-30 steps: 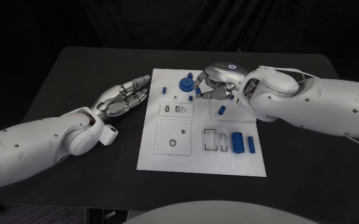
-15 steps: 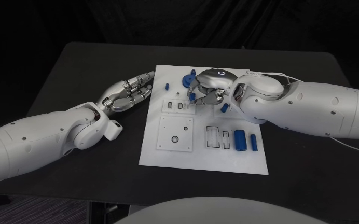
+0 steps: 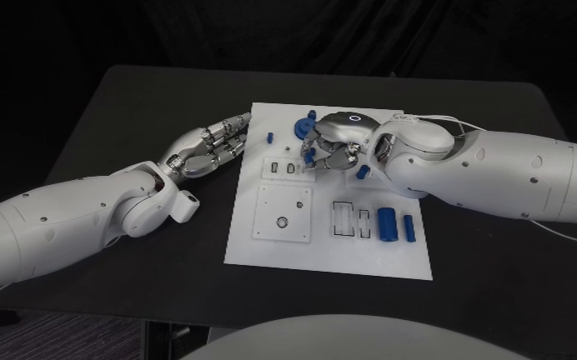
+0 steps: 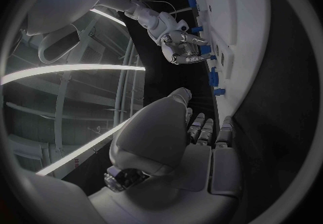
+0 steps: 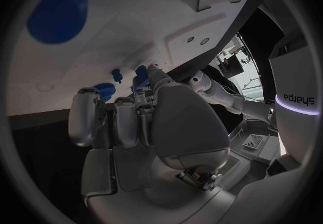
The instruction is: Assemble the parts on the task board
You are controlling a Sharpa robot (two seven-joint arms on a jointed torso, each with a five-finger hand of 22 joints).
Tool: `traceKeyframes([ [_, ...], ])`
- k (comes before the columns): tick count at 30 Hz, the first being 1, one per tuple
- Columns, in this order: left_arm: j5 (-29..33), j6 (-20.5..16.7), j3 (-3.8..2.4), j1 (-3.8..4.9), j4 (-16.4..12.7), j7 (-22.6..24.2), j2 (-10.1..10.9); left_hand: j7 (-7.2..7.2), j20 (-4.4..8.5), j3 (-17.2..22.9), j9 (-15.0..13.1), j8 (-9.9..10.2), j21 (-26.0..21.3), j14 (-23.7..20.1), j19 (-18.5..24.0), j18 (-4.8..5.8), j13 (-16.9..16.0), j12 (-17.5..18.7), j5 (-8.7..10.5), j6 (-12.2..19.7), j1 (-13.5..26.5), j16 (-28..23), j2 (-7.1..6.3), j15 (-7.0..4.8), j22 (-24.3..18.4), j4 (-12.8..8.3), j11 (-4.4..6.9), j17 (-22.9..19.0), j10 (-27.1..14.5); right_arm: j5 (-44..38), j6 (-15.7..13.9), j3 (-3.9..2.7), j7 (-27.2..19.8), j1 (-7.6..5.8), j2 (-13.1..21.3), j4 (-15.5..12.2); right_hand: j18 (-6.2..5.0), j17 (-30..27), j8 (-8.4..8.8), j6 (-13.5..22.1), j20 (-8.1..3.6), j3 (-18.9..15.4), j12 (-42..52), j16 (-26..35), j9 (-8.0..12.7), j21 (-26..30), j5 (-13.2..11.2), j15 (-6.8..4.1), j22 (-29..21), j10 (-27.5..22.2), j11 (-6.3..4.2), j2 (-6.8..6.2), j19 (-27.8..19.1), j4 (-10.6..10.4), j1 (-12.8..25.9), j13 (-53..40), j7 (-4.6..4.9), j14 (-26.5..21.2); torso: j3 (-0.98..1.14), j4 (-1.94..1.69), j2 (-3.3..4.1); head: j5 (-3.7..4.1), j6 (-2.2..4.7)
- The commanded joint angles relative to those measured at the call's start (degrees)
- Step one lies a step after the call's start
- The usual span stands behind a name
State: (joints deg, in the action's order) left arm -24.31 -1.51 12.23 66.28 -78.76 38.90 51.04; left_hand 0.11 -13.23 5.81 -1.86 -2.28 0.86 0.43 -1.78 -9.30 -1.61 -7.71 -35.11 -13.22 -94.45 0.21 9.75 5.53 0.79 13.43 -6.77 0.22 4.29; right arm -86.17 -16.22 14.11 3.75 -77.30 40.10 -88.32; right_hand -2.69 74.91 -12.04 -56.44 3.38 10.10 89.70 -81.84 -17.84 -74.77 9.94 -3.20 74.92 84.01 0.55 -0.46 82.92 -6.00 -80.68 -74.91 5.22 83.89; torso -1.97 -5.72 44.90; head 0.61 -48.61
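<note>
Right hand [image 3: 333, 142] is over the far part of the white rectangular task board [image 3: 301, 256], fingers curled down around a small blue part [image 3: 309, 154]; can't tell if it's actually pinched. Left hand [image 3: 211, 148] hovers above the black desk [image 3: 132, 118] just beside the board's left edge, fingers stretched out side by side, holding nothing. Small blue peg [image 3: 269, 137] stands near the board's far-left corner; two blue cylinders [image 3: 386, 226] lie toward the near-right corner.

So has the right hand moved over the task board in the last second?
Yes. The right hand has shifted from the task board's far right corner toward the board's middle, nearer its left edge; the camera shifted too.
</note>
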Motion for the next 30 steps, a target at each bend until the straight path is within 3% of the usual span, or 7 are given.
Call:
traceKeyframes([
  [1,0.1,0.7,-0.05,-0.07,-0.1,5.5,-0.1,0.41,-0.35,0.2,-0.1,-0.1,0.3,0.0,-0.1,-1.03,0.0,0.0,0.02,-0.1,0.4,0.0,0.09,0.51,0.0,0.0,-0.53,0.0,0.0,-0.1,1.9,-0.03,0.7,0.24,-0.1,0.0,-1.0,6.9,-1.29,0.3,0.02,-0.2,0.3,0.3,-6.7,0.4,0.2,0.38,8.7,6.0,0.43,0.05,-0.5,0.0,0.4,-15.1,0.04,3.4,0.01,0.12,-0.04,-0.08,-0.02],
  [14,0.1,1.0,-0.05,-0.07,0.3,5.6,-0.5,0.43,-0.38,0.3,-0.1,-0.1,0.3,0.0,-0.1,-1.03,0.0,0.1,0.01,0.0,0.4,0.0,0.11,0.53,0.0,0.0,-0.55,0.0,0.0,-0.1,3.5,-0.03,1.2,0.65,-0.6,0.7,-1.31,6.0,0.33,2.4,0.48,-0.6,0.2,1.3,-6.5,2.0,0.1,0.89,8.2,5.8,0.98,-0.28,-1.2,-0.2,0.9,-14.9,0.72,2.9,-0.04,0.0,-0.11,-0.04,0.0],
  [19,0.1,1.0,-0.05,-0.07,0.5,5.7,-0.6,0.44,-0.38,0.3,0.0,-0.1,0.3,0.0,-0.1,-1.03,0.0,0.1,0.01,0.0,0.4,0.0,0.12,0.53,0.0,0.0,-0.55,0.0,-0.1,-0.1,3.9,-0.03,1.3,0.73,-0.7,0.8,-1.65,4.9,3.5,6.6,0.65,-0.7,-0.5,2.5,-4.9,3.7,0.0,0.94,7.7,5.0,0.96,-0.69,-1.8,-0.4,1.2,-14.3,1.54,2.4,-0.06,-0.01,-0.07,0.04,-0.06],
  [30,0.1,1.1,-0.05,-0.08,0.7,5.7,-0.7,0.46,-0.38,0.3,-0.1,-0.1,0.3,0.0,-0.1,-1.03,0.0,0.1,0.0,0.0,0.4,0.0,0.15,0.54,0.0,0.0,-0.54,0.0,-0.1,-0.1,4.7,-0.03,1.1,0.82,-0.9,0.9,-1.83,4.1,6.72,11.0,0.42,-1.4,-0.9,3.4,-2.3,5.0,-1.7,0.64,7.4,4.4,0.57,-1.83,-2.0,-0.3,1.4,-13.8,1.35,2.2,-0.02,-0.02,-0.06,0.21,0.02],
])
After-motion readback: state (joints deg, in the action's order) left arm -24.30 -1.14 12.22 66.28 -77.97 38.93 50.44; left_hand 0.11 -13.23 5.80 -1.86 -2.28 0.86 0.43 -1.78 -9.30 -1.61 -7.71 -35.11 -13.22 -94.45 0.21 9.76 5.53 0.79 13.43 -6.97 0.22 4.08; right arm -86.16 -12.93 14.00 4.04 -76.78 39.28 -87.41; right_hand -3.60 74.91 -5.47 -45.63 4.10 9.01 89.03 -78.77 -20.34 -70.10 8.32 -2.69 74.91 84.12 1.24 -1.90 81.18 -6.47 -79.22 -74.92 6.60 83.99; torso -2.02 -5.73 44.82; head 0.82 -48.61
